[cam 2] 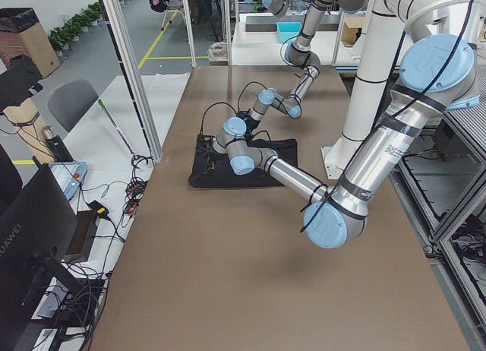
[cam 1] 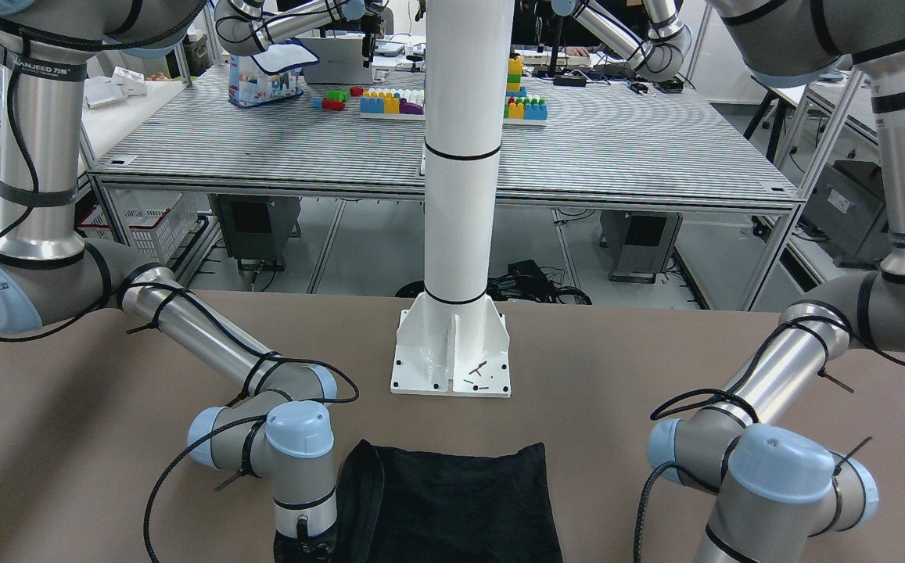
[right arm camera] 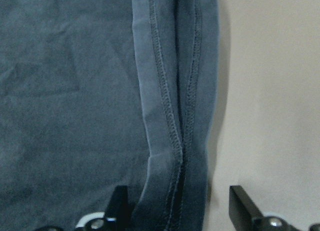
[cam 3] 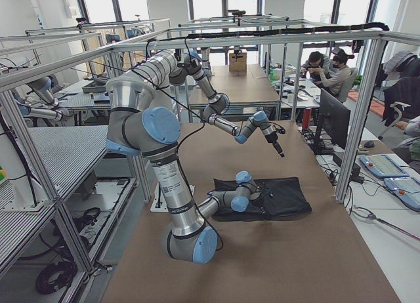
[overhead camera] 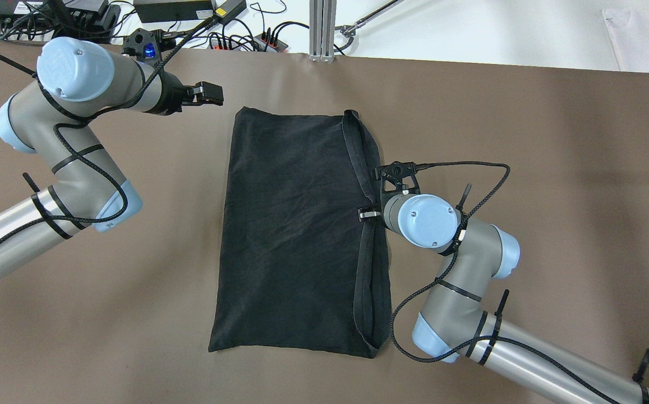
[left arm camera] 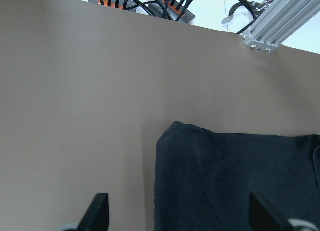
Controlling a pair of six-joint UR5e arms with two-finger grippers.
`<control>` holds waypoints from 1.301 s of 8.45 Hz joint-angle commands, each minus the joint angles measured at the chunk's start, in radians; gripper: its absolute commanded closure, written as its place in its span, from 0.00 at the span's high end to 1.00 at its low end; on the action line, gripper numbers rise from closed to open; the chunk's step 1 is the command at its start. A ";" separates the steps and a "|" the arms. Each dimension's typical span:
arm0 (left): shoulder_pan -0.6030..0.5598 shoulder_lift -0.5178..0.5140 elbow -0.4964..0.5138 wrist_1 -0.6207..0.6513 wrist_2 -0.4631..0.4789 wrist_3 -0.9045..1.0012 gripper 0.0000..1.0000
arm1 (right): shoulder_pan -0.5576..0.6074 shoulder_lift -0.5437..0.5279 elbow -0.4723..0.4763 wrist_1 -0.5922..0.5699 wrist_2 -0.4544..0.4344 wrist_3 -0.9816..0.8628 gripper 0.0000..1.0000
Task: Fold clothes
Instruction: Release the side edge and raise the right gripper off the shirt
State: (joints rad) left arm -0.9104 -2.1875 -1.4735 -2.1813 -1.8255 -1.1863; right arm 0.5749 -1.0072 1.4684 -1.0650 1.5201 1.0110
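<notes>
The black cloth (overhead camera: 296, 235) lies flat on the brown table, long side running near to far, with a doubled hemmed edge (overhead camera: 364, 168) on its right. It also shows in the front-facing view (cam 1: 452, 500). My right gripper (overhead camera: 372, 216) is low over the middle of that hemmed edge. In the right wrist view the gripper (right arm camera: 178, 193) is open, with the stitched hem (right arm camera: 170, 121) between its fingers. My left gripper (overhead camera: 212, 93) hovers just beyond the cloth's far left corner. In the left wrist view it (left arm camera: 177, 203) is open and empty, with the cloth corner (left arm camera: 175, 128) ahead.
A white pole on a bolted base (cam 1: 452, 352) stands at the table's near edge, in front of the cloth. Cables and power strips (overhead camera: 189, 11) and an aluminium post (overhead camera: 321, 28) line the far edge. Bare brown table (overhead camera: 526, 168) lies on both sides of the cloth.
</notes>
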 commanded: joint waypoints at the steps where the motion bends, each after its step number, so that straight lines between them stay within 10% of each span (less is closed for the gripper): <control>1: -0.001 0.003 -0.002 -0.002 0.000 -0.001 1.00 | 0.017 -0.132 0.142 -0.009 0.014 -0.021 0.76; 6: -0.001 0.008 -0.002 -0.002 -0.001 -0.003 1.00 | 0.019 -0.107 0.301 -0.186 0.029 -0.009 0.94; 11: 0.001 -0.001 -0.001 0.000 -0.001 -0.003 1.00 | 0.011 0.040 0.109 -0.185 0.011 0.014 0.94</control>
State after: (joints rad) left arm -0.9104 -2.1830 -1.4750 -2.1829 -1.8269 -1.1888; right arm 0.5869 -1.0343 1.6827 -1.2705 1.5396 1.0217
